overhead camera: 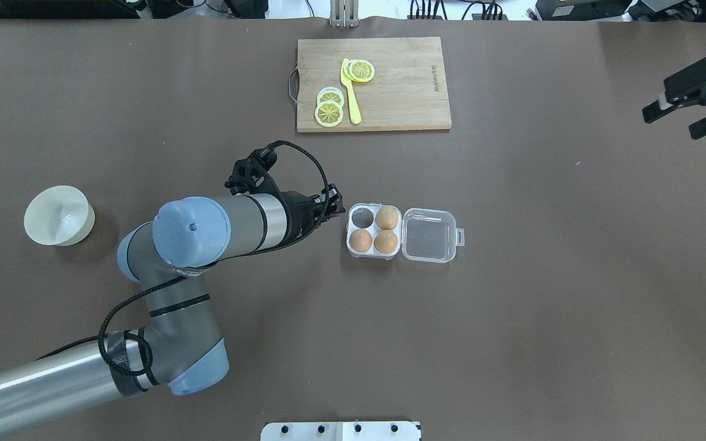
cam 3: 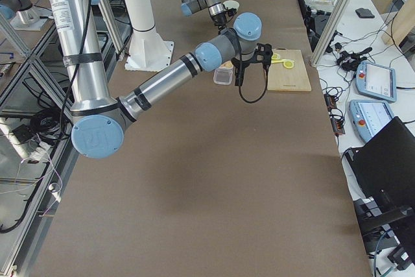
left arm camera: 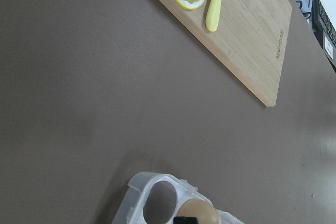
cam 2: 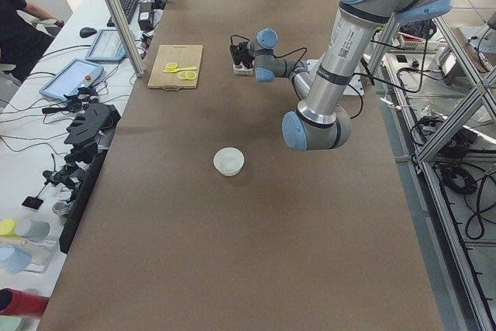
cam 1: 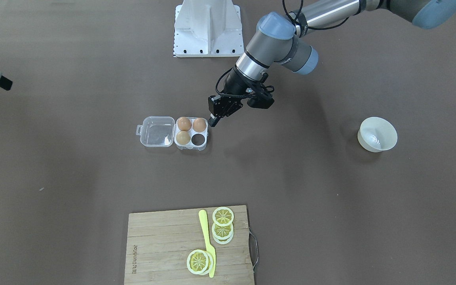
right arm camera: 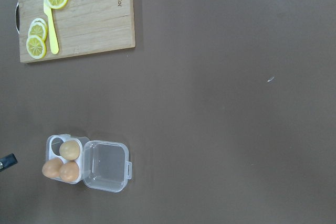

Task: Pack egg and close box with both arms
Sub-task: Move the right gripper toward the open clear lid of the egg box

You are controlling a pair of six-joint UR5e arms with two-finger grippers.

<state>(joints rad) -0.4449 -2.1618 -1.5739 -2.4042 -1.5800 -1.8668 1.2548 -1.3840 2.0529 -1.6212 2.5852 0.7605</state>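
The clear box (overhead camera: 372, 254) lies open mid-table, its lid (overhead camera: 429, 236) flat on the side away from my left gripper. Two reddish-brown eggs (overhead camera: 361, 239) (overhead camera: 385, 241) fill the cells on my side, and I cannot tell which is the task's egg. A paler tan egg (overhead camera: 387, 217) fills a far cell; the other far cell (overhead camera: 363, 215) is empty. My left gripper (overhead camera: 337, 208) hangs just beside the box's free side, apart from it, looks shut and holds nothing. My right gripper (overhead camera: 670, 125) is open and empty at the far right edge.
An empty off-white bowl (overhead camera: 59, 215) stands at my left. A wooden cutting board (overhead camera: 402, 92) with lemon slices (overhead camera: 329, 113) and a yellow knife (overhead camera: 350, 92) lies at the far side. The robot's white base (cam 1: 208, 27) is on my side of the box.
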